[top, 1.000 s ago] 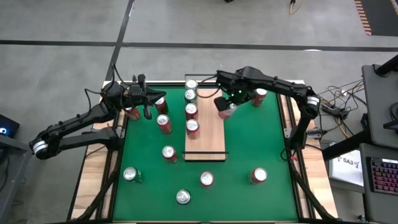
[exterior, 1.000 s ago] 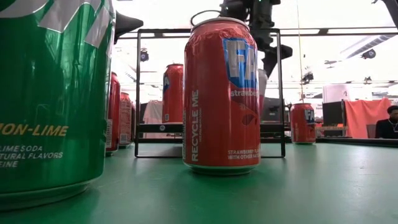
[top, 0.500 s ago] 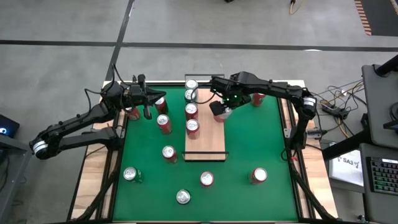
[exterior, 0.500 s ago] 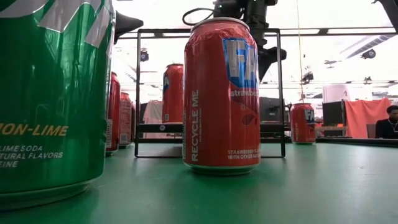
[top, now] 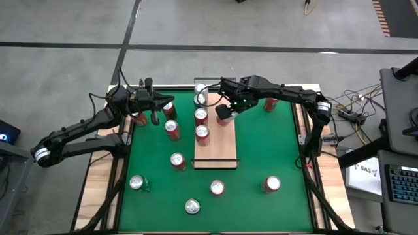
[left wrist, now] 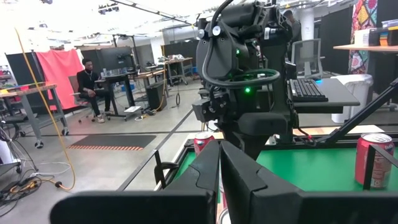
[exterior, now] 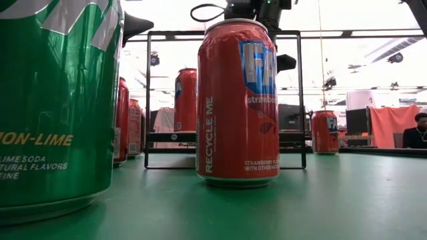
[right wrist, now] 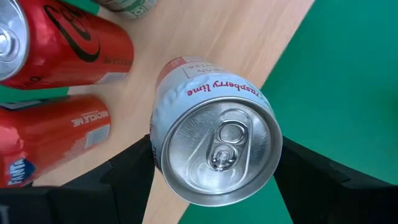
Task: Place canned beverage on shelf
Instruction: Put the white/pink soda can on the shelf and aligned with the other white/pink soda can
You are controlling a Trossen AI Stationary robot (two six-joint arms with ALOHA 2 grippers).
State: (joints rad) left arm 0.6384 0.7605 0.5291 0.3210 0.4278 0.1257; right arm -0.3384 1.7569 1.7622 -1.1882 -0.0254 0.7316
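The shelf [top: 221,147] is a pale wooden board lying lengthwise down the middle of the green mat. Four cans stand in a row along its left side: two red ones [top: 201,116] [top: 203,133], a green-and-white one [top: 200,98] and another at the far end. My right gripper [top: 225,113] hangs over the board's far part, just right of that row. It is shut on a white-and-red raspberry lime can [right wrist: 217,146]. My left gripper [top: 152,102] waits, shut on nothing, over the mat's far left corner. In the low view a near red can [exterior: 237,100] hides the held can. My right gripper pinches the can between its two fingers [right wrist: 121,177], on opposite sides of the wall [right wrist: 160,140] just below the top rim. The fingers come from above, slanting down. The can stays roughly upright, top up, over the shelf board [right wrist: 249,37]; its bottom does not show.
Loose cans stand about the mat: four left of the shelf [top: 171,129] [top: 177,160], several along the near side [top: 192,206] [top: 271,185], one at the far right [top: 271,101]. Black rails [exterior: 148,100] rise at the shelf's short ends. A person sits in the room beyond the table.
My right gripper has carried the can toward the table's left, from the shelf's right edge to a place over the board beside the row of cans. It has also tipped a little more steeply downward. The can has stayed upright in the hold.
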